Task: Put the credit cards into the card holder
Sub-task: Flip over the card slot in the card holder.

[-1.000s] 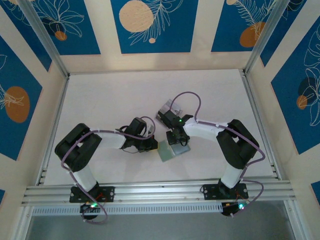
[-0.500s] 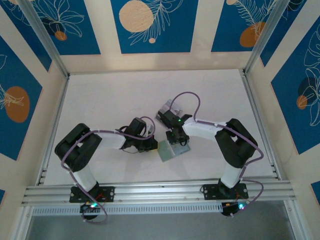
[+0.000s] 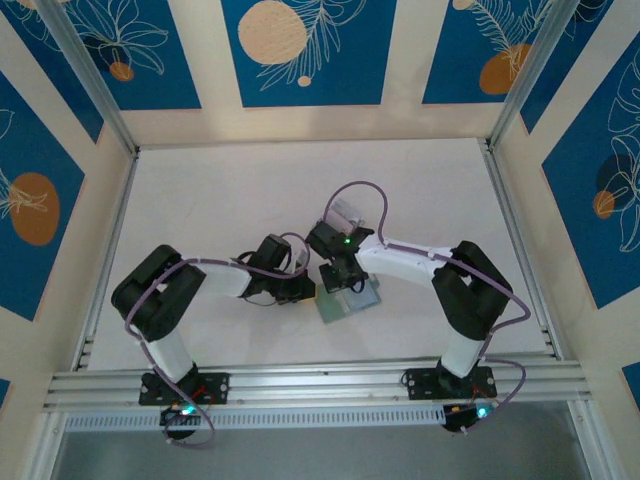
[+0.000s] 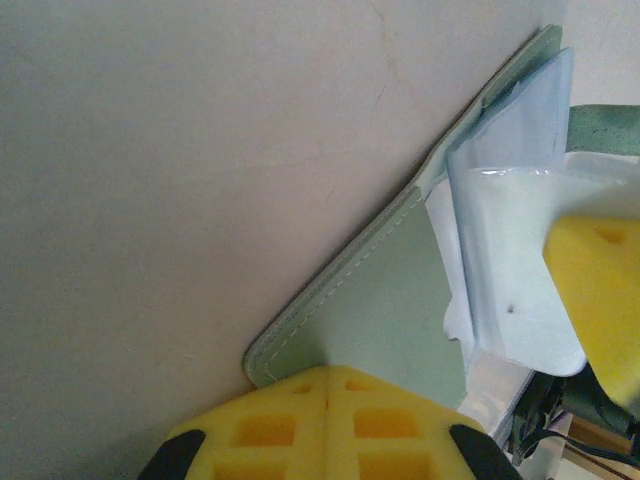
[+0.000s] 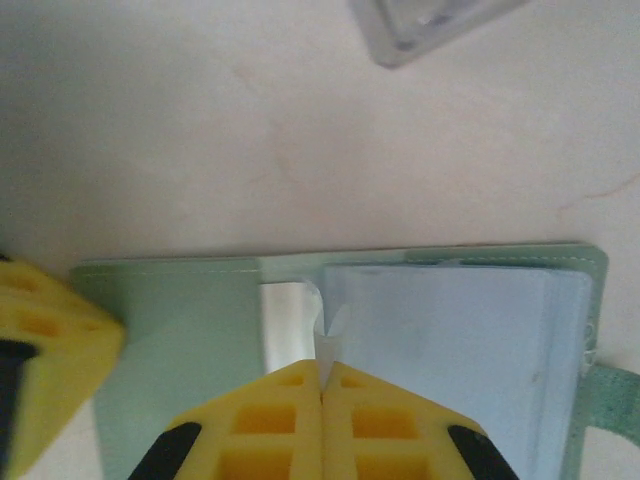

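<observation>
The sage-green card holder (image 3: 338, 306) lies open on the table between the two arms. My left gripper (image 4: 345, 372) is shut, its tips resting on the corner of the green flap (image 4: 385, 310). Pale clear sleeves (image 5: 445, 335) cover the holder's other half. My right gripper (image 5: 322, 365) is shut on the curled edge of one thin clear sleeve at the fold. The credit cards appear as a pale grey-white stack (image 3: 345, 212) behind the right wrist, and its corner (image 5: 430, 25) sits beyond the holder.
The white table (image 3: 220, 200) is walled by patterned panels on three sides. An aluminium rail (image 3: 320, 382) runs along the near edge. The two grippers (image 3: 303, 290) (image 3: 345, 285) stand close together over the holder.
My right gripper has shifted left over the holder and closed from partly open onto the clear sleeve. The pale stack behind it is more exposed. The left arm has stayed put.
</observation>
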Available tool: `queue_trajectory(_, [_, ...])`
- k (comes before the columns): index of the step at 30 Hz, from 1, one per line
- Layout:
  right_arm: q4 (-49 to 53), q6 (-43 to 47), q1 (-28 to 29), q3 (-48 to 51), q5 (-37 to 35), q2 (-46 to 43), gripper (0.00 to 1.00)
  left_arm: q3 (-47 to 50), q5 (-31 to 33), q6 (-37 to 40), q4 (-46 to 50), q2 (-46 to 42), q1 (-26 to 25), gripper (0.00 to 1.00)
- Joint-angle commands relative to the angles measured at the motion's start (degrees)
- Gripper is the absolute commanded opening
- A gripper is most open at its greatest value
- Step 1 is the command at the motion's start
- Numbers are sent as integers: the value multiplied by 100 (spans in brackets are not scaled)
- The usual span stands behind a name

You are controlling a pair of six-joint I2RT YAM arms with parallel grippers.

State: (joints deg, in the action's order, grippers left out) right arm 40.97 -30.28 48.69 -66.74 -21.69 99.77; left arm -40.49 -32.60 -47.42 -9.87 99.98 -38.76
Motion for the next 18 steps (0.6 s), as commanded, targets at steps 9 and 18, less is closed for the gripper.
queue_trajectory(9, [120, -255, -61, -216, 1663, 292, 30, 366, 237, -16, 329, 573, -158, 0])
queue_trajectory(18, [-505, -631, -368, 465, 3212, -407, 47, 494, 30, -240, -126, 769, -115, 0])
